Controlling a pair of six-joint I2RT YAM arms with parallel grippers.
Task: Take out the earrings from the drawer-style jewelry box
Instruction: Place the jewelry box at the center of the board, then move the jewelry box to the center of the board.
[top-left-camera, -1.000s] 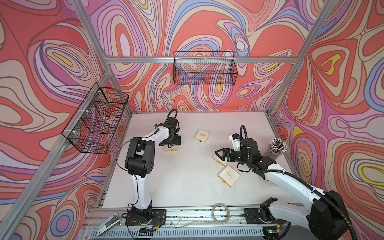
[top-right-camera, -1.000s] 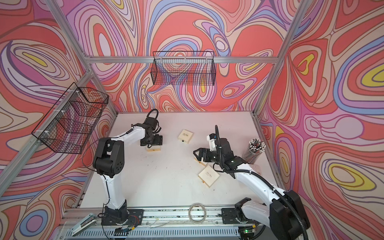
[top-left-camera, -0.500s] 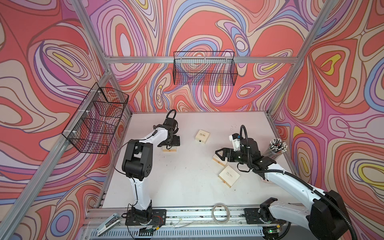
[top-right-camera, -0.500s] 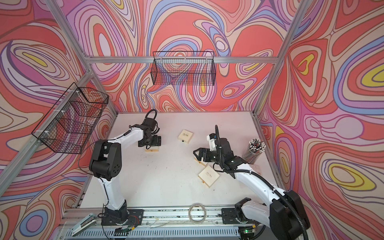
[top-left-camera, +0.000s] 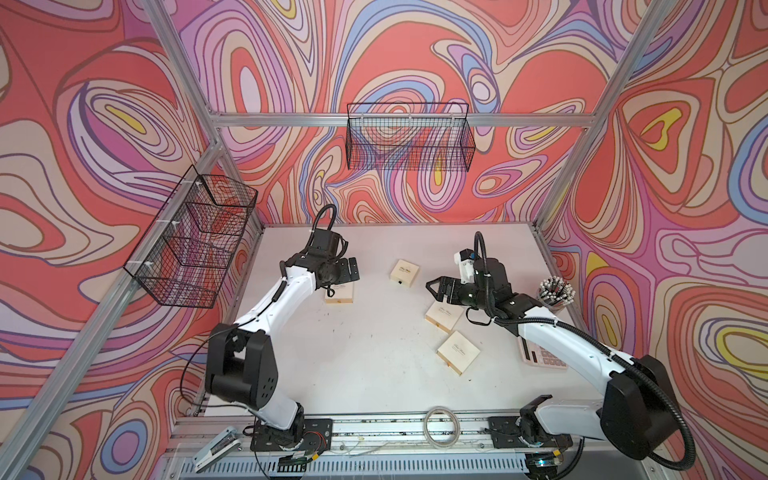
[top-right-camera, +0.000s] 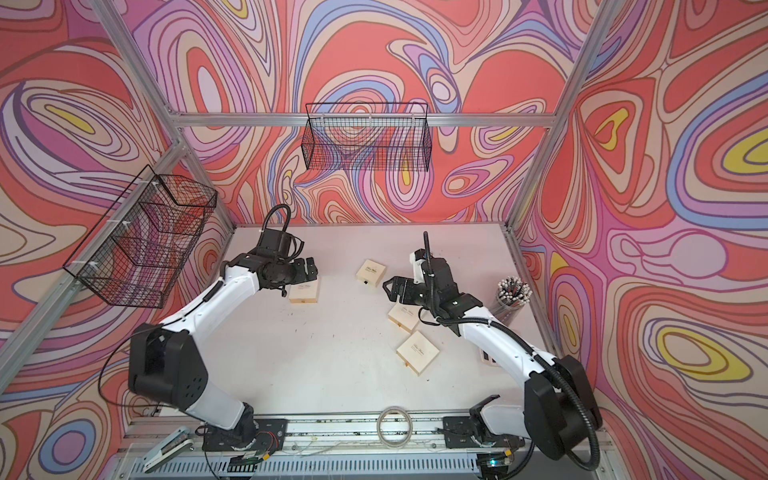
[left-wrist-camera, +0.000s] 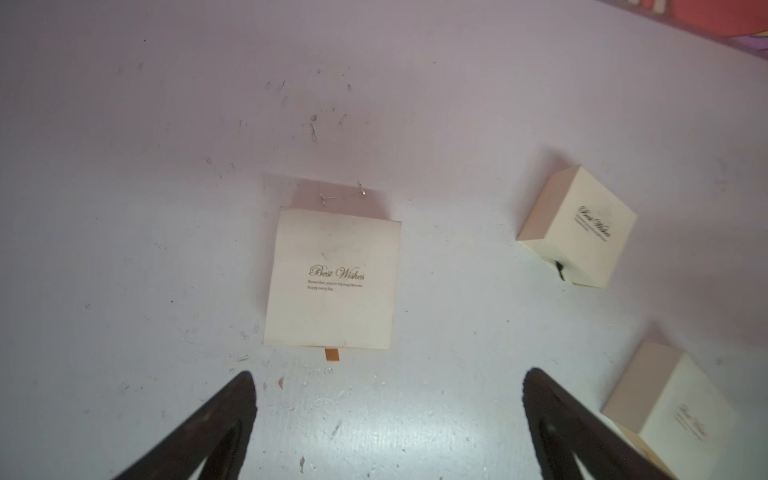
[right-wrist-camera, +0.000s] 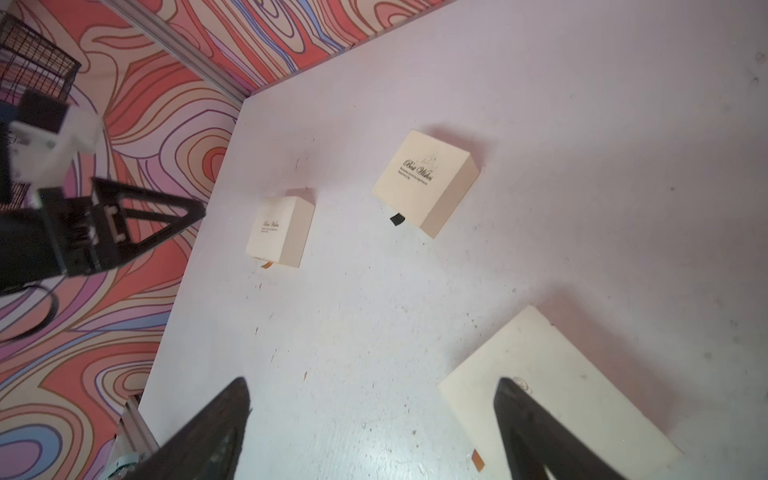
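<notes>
The near box lies at right on the bench. Just beyond it, the right hand hangs released, fingers spread, over the second box, probably to reach its tan tab. At left, the left hand, also released, faces the pull tab of the left box. The earrings lie on the bench just beside its opposite edge. Farthest, the far box shows a black tab. Lids read "Best Wishes"; the smaller print is illegible.
</notes>
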